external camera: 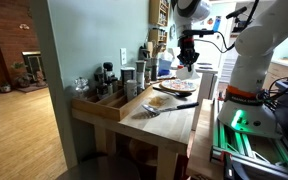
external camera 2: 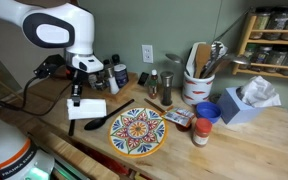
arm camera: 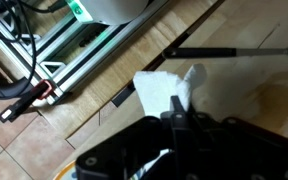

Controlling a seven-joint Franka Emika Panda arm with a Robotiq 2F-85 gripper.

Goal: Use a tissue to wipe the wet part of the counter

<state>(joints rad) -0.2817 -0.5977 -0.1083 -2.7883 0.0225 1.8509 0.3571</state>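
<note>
A white tissue (arm camera: pixel 167 88) hangs from my gripper above the pale wood counter (external camera 2: pixel 234 140) near its end by the robot; it also shows in an exterior view (external camera 2: pixel 88 108). My gripper (arm camera: pixel 182 118) stands right over the tissue with its fingers pressed together on the tissue's edge. It shows in both exterior views (external camera 2: pixel 76 97) (external camera: pixel 187 58). In the wrist view a darker ring-shaped mark (arm camera: pixel 274 100) on the wood lies beside the tissue. The fingertips themselves are mostly hidden behind the gripper body.
A black-handled utensil (external camera 2: pixel 96 122) lies on the counter. A colourful plate (external camera 2: pixel 137 130), a red-lidded jar (external camera 2: pixel 201 131), a white utensil crock (external camera 2: pixel 196 86) and a blue tissue box (external camera 2: pixel 244 103) stand further along. A wooden tray of bottles (external camera: pixel 106 100) sits by the wall.
</note>
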